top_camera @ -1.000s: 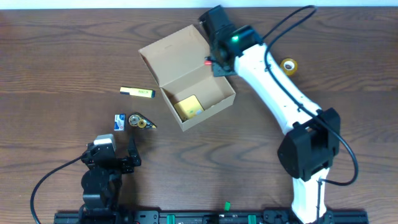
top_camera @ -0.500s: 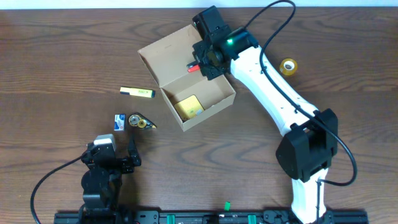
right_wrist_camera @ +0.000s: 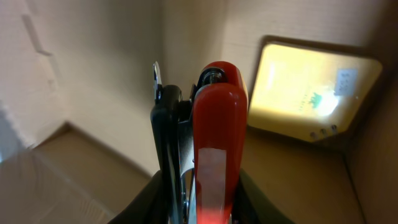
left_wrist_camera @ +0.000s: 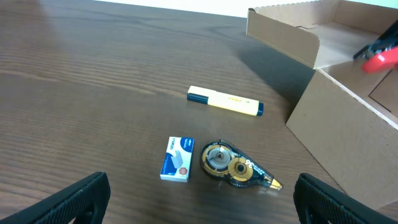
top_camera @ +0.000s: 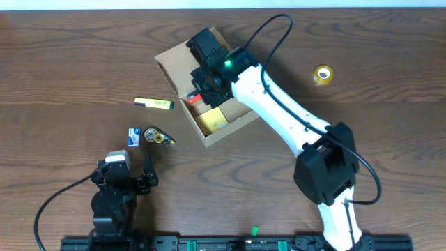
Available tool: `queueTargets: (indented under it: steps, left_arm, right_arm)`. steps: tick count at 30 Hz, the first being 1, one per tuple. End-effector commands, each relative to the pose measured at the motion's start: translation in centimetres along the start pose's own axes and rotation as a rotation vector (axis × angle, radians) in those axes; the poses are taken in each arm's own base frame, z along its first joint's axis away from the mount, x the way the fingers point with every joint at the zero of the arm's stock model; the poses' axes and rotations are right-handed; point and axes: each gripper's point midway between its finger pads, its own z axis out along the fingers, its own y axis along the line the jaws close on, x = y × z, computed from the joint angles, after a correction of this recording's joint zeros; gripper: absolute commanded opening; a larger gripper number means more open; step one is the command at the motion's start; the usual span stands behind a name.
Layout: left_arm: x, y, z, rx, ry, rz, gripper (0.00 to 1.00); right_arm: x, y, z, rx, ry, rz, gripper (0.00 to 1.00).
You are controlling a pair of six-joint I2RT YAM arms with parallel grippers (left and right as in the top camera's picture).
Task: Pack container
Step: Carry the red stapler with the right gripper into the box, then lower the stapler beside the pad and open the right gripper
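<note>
Moved left since a second ago, the right gripper (top_camera: 197, 97) now hangs just above the container (top_camera: 209, 137) and squeezes a red tool (right_wrist_camera: 214, 143). The left gripper (top_camera: 132, 167) is wide open, holding nothing. I think the box is light, bends easily and can slide. Grab a side wall, not the floppy lid.
</note>
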Motion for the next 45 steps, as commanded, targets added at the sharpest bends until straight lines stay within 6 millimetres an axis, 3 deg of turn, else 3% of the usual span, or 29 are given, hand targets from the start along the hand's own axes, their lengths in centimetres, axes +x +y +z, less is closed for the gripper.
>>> queueTargets:
  steps: [1, 18, 25, 28, 36, 45]
  left_arm:
    - [0.8, 0.4, 0.3, -0.020, 0.017, 0.011, 0.95]
    - [0.8, 0.4, 0.3, -0.020, 0.017, 0.011, 0.95]
    - [0.8, 0.4, 0.3, -0.020, 0.017, 0.011, 0.95]
    - [0.8, 0.4, 0.3, -0.020, 0.017, 0.011, 0.95]
    - [0.8, 0.4, 0.3, -0.020, 0.017, 0.011, 0.95]
    - [0.8, 0.4, 0.3, -0.020, 0.017, 0.011, 0.95]
  right_arm:
    - [-0.2, -0.1, 1.1, 0.015, -0.026, 0.063, 0.02]
    - [0.5, -1.7, 5.1, 0.095, 0.027, 0.015, 0.01]
    - [0.1, -1.7, 5.5, 0.096, 0.021, 0.016, 0.02]
    - [0.0, -2.1, 5.4, 0.111, 0.019, 0.019, 0.10]
    - [-0.1, -2.3, 5.4, 0.120, 0.010, 0.019, 0.45]
    - [-0.1, -2.3, 5.4, 0.120, 0.010, 0.019, 0.47]
